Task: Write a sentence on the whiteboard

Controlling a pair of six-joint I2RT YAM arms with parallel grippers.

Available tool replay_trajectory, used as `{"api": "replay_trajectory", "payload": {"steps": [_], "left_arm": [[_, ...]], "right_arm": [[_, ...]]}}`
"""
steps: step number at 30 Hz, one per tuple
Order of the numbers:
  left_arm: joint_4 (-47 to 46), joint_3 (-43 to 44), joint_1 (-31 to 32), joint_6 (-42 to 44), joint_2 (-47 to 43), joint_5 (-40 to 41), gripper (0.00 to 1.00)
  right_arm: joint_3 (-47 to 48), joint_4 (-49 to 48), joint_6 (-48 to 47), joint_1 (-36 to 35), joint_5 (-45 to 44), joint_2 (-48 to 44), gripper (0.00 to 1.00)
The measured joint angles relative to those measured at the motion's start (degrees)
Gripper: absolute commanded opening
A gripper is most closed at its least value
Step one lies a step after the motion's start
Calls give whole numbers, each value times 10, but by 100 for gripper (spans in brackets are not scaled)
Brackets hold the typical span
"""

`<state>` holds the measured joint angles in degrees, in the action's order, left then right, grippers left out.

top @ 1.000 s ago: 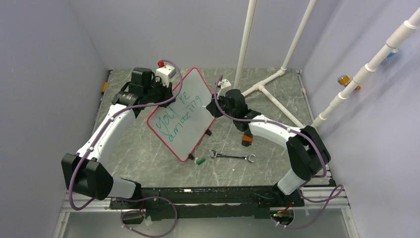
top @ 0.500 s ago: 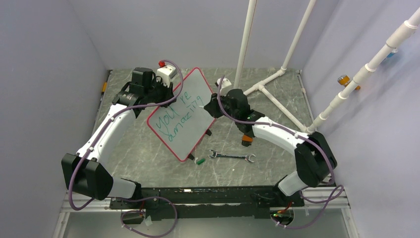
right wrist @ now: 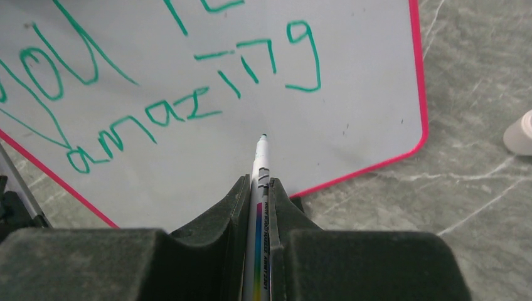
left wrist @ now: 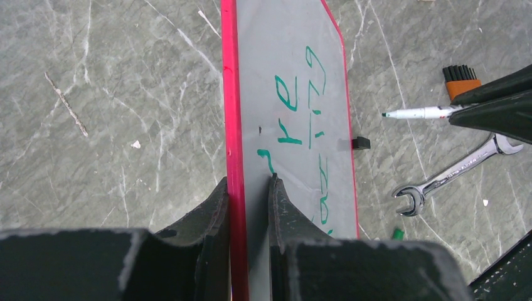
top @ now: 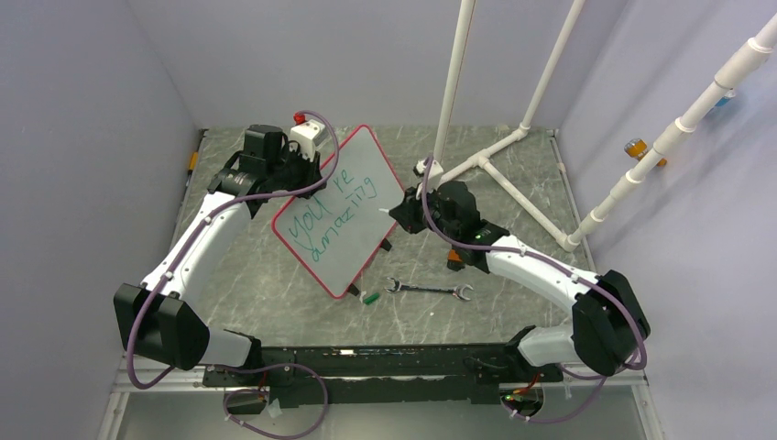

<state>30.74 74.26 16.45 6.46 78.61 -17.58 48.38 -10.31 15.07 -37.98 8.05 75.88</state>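
The grey marbled table point(top: 275, 275) filled the middle of the top view, with white pipes point(top: 513, 137) standing on it at upper right. The whiteboard point(top: 353, 174) sat at the centre of that view, raised at a tilt, its red frame running from upper centre down to a corner at lower centre. Whether that low corner touched the table could not be told. The sentence point(top: 332, 215) crossed the board in green, reading "you're" above "amazing".

The left gripper point(left wrist: 248, 185) was clamped on the whiteboard's red edge, one finger on each face, at the bottom centre of the left wrist view. The right gripper point(right wrist: 257, 185) was closed on a marker point(right wrist: 260, 157), which pointed at the bare white area under "amazing". In the left wrist view its tip stood off the board.

A wrench point(top: 428, 290) lay at lower centre right in the top view. A brush point(left wrist: 461, 78) lay near the marker, and a small green cap point(top: 370, 298) lay just left of the wrench.
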Motion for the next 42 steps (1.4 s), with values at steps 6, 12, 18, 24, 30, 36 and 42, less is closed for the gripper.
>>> {"api": "replay_trajectory", "payload": {"steps": [6, 12, 18, 24, 30, 36, 42], "left_arm": [[0, 0, 0, 0, 0, 0, 0], [0, 0, 0, -1, 0, 0, 0], [1, 0, 0, -2, 0, 0, 0], [1, 0, 0, -3, 0, 1, 0], [1, 0, 0, -3, 0, 1, 0], [1, 0, 0, -3, 0, 1, 0], [1, 0, 0, -4, 0, 1, 0]], "right_arm": [[-28, 4, -1, -19, 0, -2, 0], [-41, 5, -12, -61, -2, -19, 0], [-53, 0, -22, -103, -5, -31, 0], [-62, -7, -31, -138, -5, -31, 0], [-69, -12, -40, -166, -5, -31, 0], [-75, -26, -42, -191, -5, -30, 0], [-79, -35, -42, -217, -11, -19, 0]]}}
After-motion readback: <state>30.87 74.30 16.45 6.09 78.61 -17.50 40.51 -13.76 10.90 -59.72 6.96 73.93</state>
